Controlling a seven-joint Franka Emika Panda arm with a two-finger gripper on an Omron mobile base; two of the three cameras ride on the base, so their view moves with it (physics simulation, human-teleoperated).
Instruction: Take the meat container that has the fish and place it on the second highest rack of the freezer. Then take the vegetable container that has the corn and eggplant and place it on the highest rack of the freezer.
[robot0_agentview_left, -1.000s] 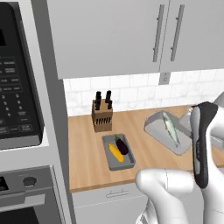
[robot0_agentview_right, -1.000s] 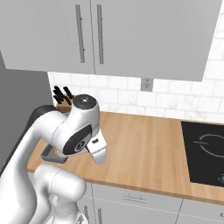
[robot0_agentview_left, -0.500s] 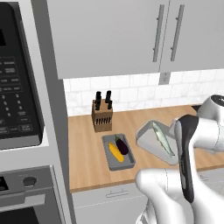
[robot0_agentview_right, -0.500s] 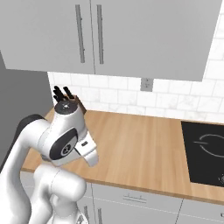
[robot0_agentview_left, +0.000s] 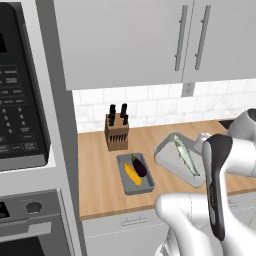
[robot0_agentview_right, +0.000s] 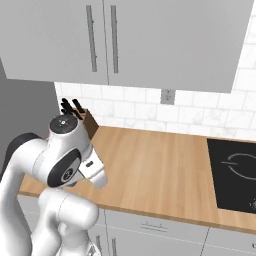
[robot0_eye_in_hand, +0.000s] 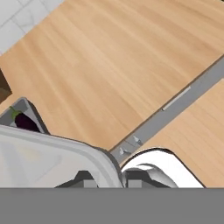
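The meat container, a pale grey tray, hangs tilted above the counter with the slim silvery fish lying in it. My gripper is shut on its right rim. In the hand view the tray's rim sits between my fingertips, at the gripper. The vegetable container rests on the counter to the left, holding the yellow corn and the dark eggplant; its corner shows in the hand view. The freezer and its racks are out of view.
A wooden knife block stands against the tiled wall behind the vegetable container, also seen as knife block. A black wall oven fills the left side. A black cooktop lies at the counter's right. Upper cabinets hang overhead.
The arm has swung left and toward the counter's front, carrying the fish tray with it; the tray now hangs lower, closer to the vegetable container. Grip unchanged.
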